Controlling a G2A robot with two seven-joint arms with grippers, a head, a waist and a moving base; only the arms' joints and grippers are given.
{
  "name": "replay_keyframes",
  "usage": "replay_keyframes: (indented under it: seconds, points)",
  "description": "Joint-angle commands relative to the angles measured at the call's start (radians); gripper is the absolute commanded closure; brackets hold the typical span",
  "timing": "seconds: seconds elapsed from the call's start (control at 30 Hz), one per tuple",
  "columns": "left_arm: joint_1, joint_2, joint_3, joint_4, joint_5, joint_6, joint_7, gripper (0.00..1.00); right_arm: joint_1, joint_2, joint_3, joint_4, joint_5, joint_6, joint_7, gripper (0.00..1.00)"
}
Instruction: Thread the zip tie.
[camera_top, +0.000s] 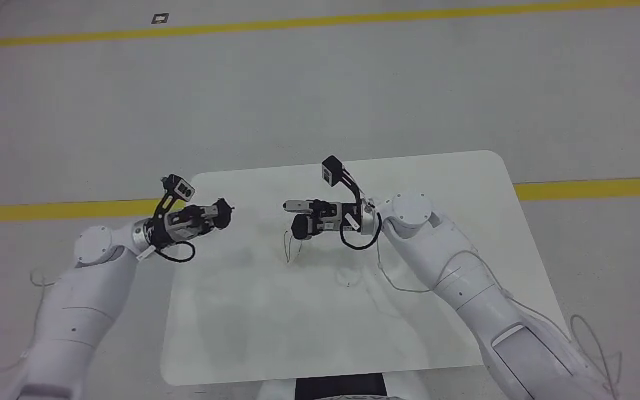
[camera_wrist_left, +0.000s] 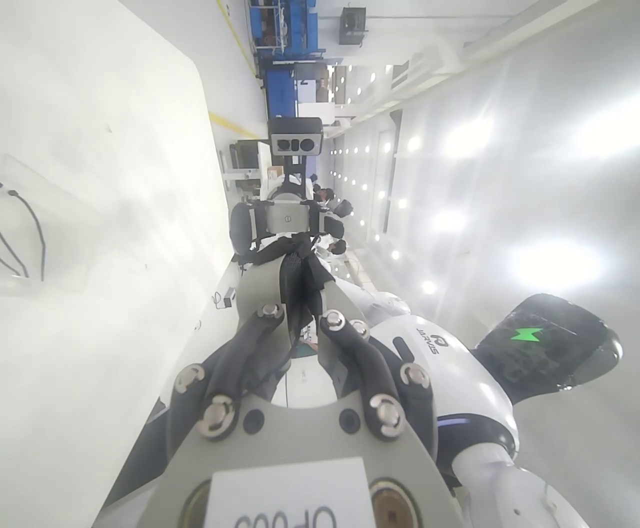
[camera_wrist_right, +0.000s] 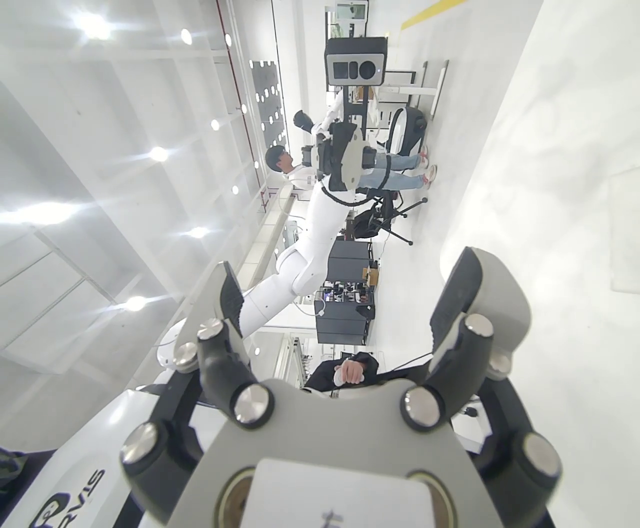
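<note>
My right gripper (camera_wrist_right: 345, 295) hangs with its jaws wide apart and nothing between them. My left gripper (camera_wrist_left: 300, 250) has its fingers pressed together, and I cannot tell whether anything thin is pinched at the tips. The two face each other tip to tip above the white table (camera_top: 430, 190), with a clear gap between them.

The zip tie (camera_wrist_left: 43, 250) shows from my left wrist as thin black strands lying in a shallow clear tray (camera_wrist_left: 65, 200) on the table. From above, faint dark lines sit just beneath and slightly toward my body from the right gripper, so I judge the right arm to be the nearer one. The tie lies below the right gripper, so the coming move should be a descent, not a sideways reach. The long axis of the strands seems to run roughly from the gripper back toward me, though they curve.

What is hard to make out: how many strands there are, where head and tail ends lie, and the tray's far edge, which the frame cuts off
</note>
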Motion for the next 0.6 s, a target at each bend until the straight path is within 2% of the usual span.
replay_keyframes:
  seconds: [0.0, 0.03, 0.13, 0.2, 0.33, 0.37, 0.43, 0.5, 0.57]
  points:
    - [0.013, 0.004, -0.019, -0.009, -0.007, 0.000, 0.000, 1.00, 0.000, 0.000, 0.000, 0.000, 0.000, 0.000, 0.000, 0.00]
    - [0.017, 0.005, -0.025, -0.013, -0.009, 0.000, 0.000, 1.00, -0.002, 0.000, -0.001, -0.008, -0.006, 0.002, -0.011, 0.00]
    - [0.017, 0.005, -0.025, -0.013, -0.009, 0.000, 0.000, 1.00, 0.018, 0.003, -0.020, -0.060, -0.070, 0.106, -0.017, 0.00]
    - [0.017, 0.005, -0.025, -0.013, -0.009, 0.000, 0.000, 1.00, 0.050, 0.002, -0.042, -0.092, -0.138, 0.219, -0.036, 0.00]
    - [0.017, 0.005, -0.025, -0.013, -0.009, 0.000, 0.000, 1.00, 0.118, -0.003, -0.116, -0.139, -0.303, 0.480, -0.076, 0.00]
    - [0.017, 0.005, -0.025, -0.013, -0.009, 0.000, 0.000, 1.00, 0.129, -0.005, -0.131, -0.143, -0.325, 0.500, -0.080, 0.00]
    - [0.017, 0.005, -0.025, -0.013, -0.009, 0.000, 0.000, 1.00, 0.157, -0.012, -0.174, -0.110, -0.382, 0.500, -0.073, 0.00]
    - [0.017, 0.005, -0.025, -0.013, -0.009, 0.000, 0.000, 1.00, 0.178, -0.021, -0.209, -0.117, -0.407, 0.500, -0.065, 0.00]
    - [0.017, 0.005, -0.025, -0.013, -0.009, 0.000, 0.000, 1.00, 0.180, -0.021, -0.214, -0.118, -0.414, 0.500, -0.060, 0.00]
